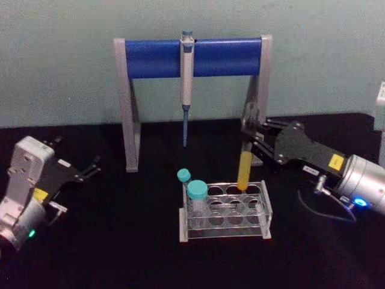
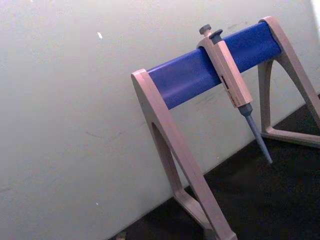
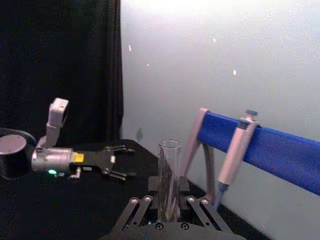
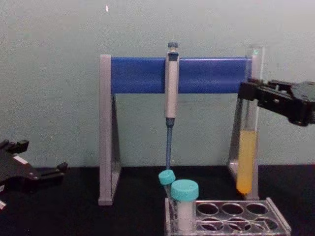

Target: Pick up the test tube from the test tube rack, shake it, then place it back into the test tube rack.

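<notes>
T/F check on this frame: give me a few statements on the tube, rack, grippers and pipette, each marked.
1. The right gripper holds the test tube by its upper part. True.
2. The test tube sits in a hole of the test tube rack. False: in the chest view its bottom hangs just above the rack's back right corner.
3. The tube holds blue liquid. False: the liquid in its lower part is yellow.
4. The pipette hangs on the blue bar of the stand. True.
5. The left gripper grips a teal-capped vial. False: it is open and empty, far left of the rack; the teal-capped vials stand in the rack.
</notes>
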